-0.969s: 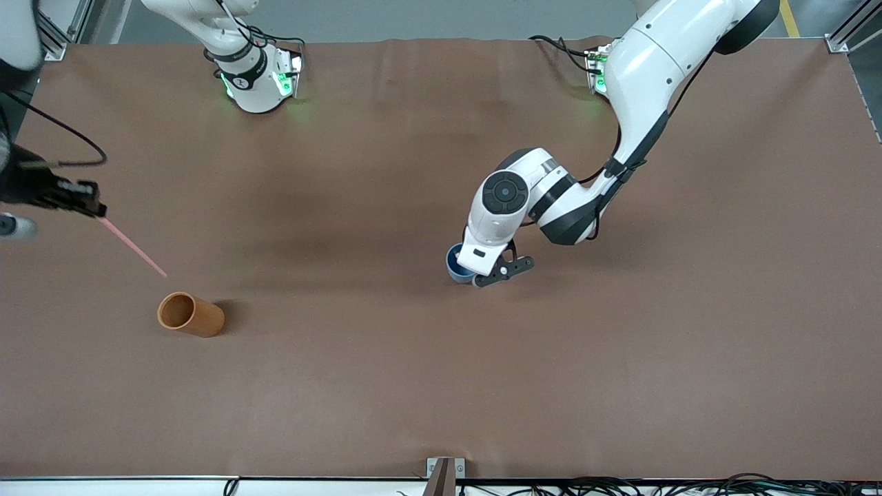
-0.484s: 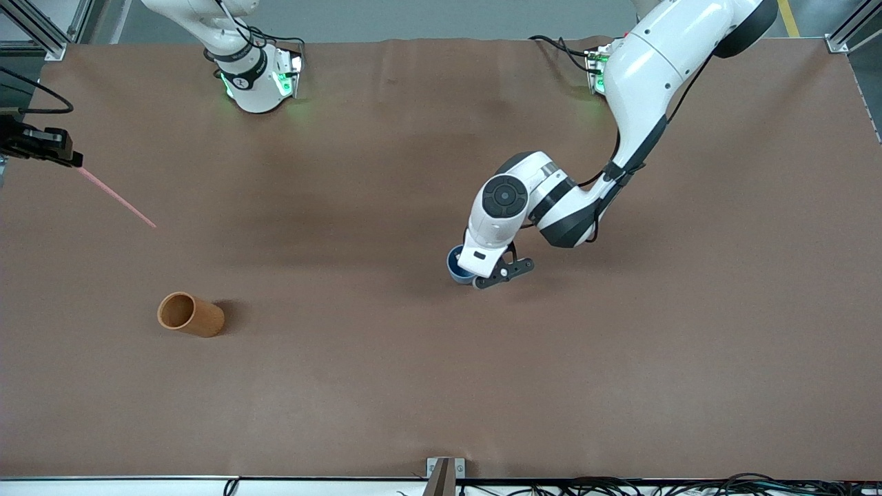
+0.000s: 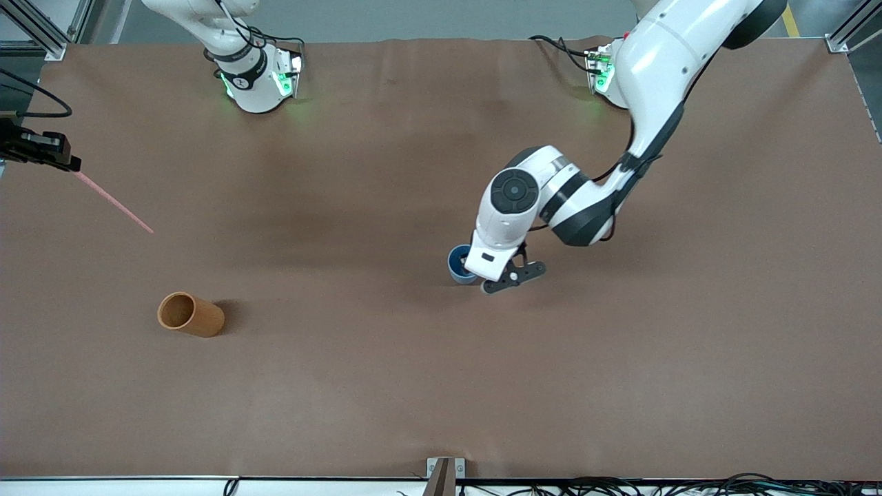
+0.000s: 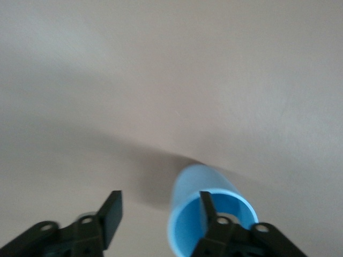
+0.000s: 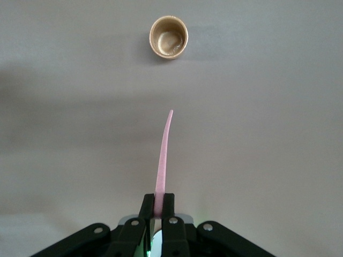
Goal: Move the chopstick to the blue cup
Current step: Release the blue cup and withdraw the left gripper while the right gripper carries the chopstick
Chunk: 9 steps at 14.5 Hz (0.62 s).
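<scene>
Over the table's edge, right end effector (image 3: 69,165) pinches chopstick (image 3: 114,202); left end effector (image 4: 158,214) straddles blue cup (image 4: 206,206) rim.

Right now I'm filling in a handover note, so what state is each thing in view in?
Thin pink chopstick: clamped at one end, in the air over the table's right-arm end.
Small blue cup: upright, empty, one finger inside its rim.
Orange-brown cylindrical cup: upright, empty, untouched.
Left claw: open, astride the blue cup's wall.
Right claw: shut on the chopstick.
</scene>
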Each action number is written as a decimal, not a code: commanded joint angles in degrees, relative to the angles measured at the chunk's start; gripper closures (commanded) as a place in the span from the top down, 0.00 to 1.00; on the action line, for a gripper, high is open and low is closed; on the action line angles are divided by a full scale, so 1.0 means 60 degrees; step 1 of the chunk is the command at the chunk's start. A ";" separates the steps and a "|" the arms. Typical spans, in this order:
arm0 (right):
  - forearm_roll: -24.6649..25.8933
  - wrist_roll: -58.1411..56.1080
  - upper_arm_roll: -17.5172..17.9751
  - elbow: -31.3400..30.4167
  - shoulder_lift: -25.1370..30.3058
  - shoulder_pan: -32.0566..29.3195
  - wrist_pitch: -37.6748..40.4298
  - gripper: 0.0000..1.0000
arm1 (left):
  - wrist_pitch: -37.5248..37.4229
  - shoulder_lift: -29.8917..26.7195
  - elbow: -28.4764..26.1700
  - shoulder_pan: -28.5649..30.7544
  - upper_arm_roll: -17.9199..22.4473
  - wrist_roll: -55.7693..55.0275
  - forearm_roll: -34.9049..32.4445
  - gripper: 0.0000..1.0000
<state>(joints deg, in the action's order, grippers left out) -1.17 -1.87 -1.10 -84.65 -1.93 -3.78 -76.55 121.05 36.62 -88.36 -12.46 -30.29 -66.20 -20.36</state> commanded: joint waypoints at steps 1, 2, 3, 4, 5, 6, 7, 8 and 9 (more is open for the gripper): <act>-0.0142 0.0092 0.0140 -0.0246 0.0262 0.0204 -0.0249 0.07 | -0.1158 -0.1602 -0.0318 0.0391 0.0329 0.1244 0.0445 1.00; -0.0143 0.0353 0.0140 -0.0232 0.0248 0.0525 -0.0380 0.07 | -0.1408 -0.1997 -0.0318 0.0377 0.0767 0.1959 0.0869 1.00; -0.0143 0.1067 0.0155 -0.0203 0.0233 0.0920 -0.0584 0.07 | -0.1642 -0.2451 -0.0332 0.0362 0.1265 0.2750 0.1439 1.00; -0.0157 0.1755 0.0155 -0.0202 0.0219 0.1359 -0.0862 0.07 | -0.1877 -0.2832 -0.0376 0.0391 0.1676 0.3570 0.1807 1.00; -0.0143 0.2429 0.0155 -0.0188 0.0161 0.1914 -0.1184 0.07 | -0.2140 -0.3228 -0.0391 0.0392 0.2144 0.4564 0.2202 1.00; -0.0157 0.3248 0.0155 -0.0159 -0.0029 0.2529 -0.1593 0.06 | -0.2346 -0.3522 -0.0391 0.0392 0.2598 0.5401 0.2511 1.00; -0.0186 0.4155 0.0155 -0.0028 -0.0262 0.3042 -0.1887 0.06 | -0.2551 -0.3815 -0.0347 0.0392 0.3052 0.6381 0.2717 1.00; -0.0303 0.5165 0.0155 0.0104 -0.0598 0.3555 -0.2050 0.06 | -0.2785 -0.4137 -0.0333 0.0392 0.3550 0.7449 0.3024 1.00; -0.0376 0.6118 0.0155 0.0453 -0.0979 0.4053 -0.2196 0.06 | -0.3077 -0.4444 -0.0303 0.0392 0.3975 0.8272 0.3259 1.00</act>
<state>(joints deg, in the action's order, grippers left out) -2.33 25.46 0.44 -84.67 -3.78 15.61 -88.13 105.09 14.59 -88.50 -9.88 -10.59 -25.38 -3.79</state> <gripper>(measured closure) 0.907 0.000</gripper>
